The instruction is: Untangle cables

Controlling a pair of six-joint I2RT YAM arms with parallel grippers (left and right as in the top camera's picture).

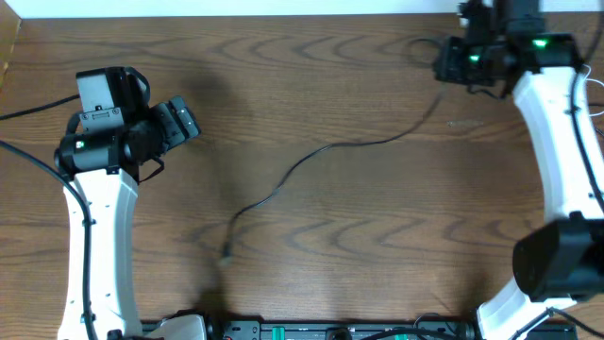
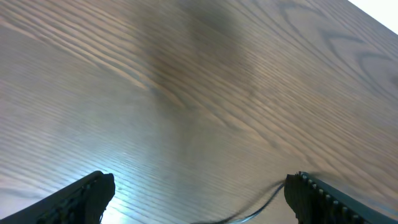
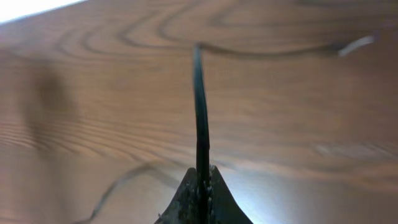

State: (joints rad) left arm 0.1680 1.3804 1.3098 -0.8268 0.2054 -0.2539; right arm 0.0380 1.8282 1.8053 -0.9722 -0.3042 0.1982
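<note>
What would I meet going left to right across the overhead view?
Left gripper, black, standing open → thin black cable lying across the brown wooden table → right gripper, shut on that cable.

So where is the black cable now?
In the overhead view the black cable crosses the table, from a loose end at lower centre up to the right gripper, shut on it.

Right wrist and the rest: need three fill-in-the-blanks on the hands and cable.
1. The right hand is ___ on the cable.
2. That cable is ___ in colour.
3. The left hand is open and holds ___.
Missing words: shut; black; nothing.
</note>
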